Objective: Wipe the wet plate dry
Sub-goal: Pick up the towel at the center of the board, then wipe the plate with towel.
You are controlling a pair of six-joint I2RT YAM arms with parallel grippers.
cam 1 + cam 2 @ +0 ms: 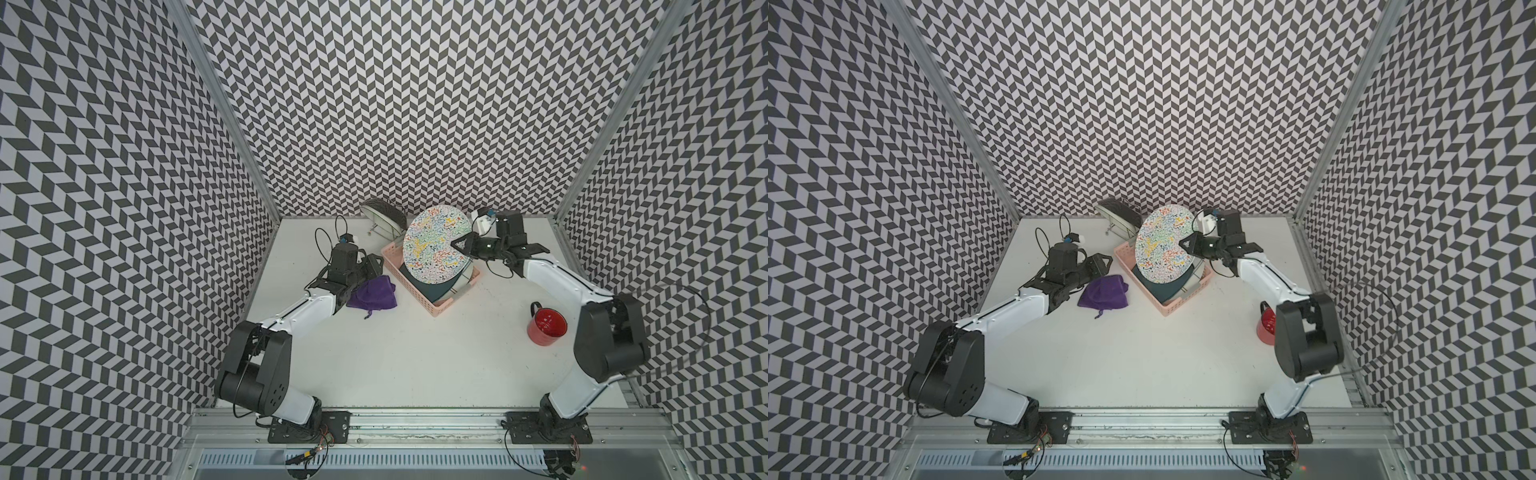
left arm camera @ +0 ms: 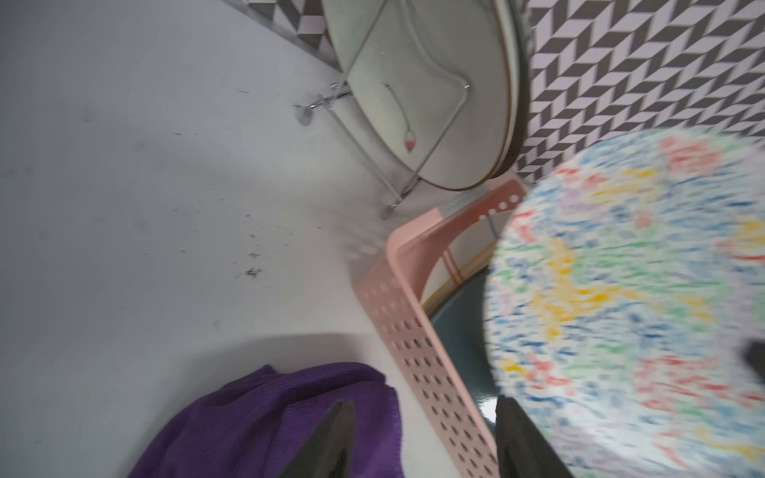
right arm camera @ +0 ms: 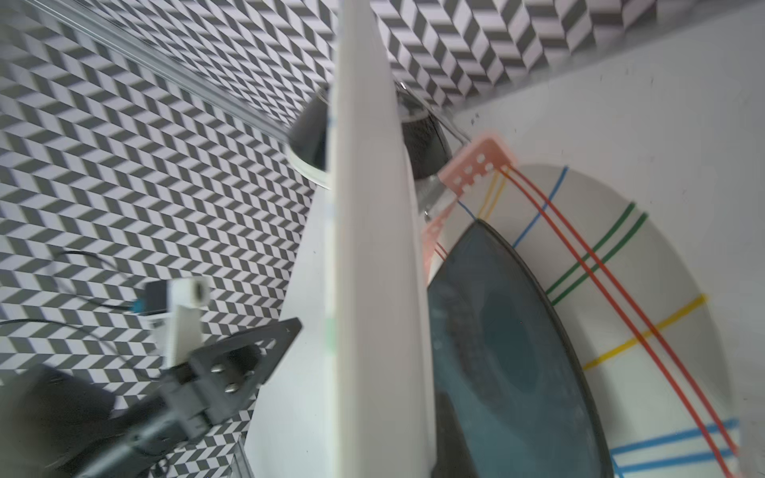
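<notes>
Pickup stage: right end effector [image 1: 459,246] is clamped on the rim of the plate [image 1: 432,245], held tilted on edge over the basket [image 1: 432,308] near the table's [image 1: 415,357] far edge. Left end effector [image 2: 422,414] stands open above the cloth [image 1: 372,294], gripping nothing. Next move, in my judgement: pinch cloth, carry it to the plate face. Plate is round and white with multicoloured squiggles; wetness not discernible.

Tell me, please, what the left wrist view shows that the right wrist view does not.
Only the left wrist view shows the purple cloth and the colourful face of the patterned plate. Only the right wrist view shows that plate nearly edge-on, with its plain white side, and the left arm beyond it. Both show the pink basket, the dark teal plate and the striped plate inside it, and the racked plate behind.
</notes>
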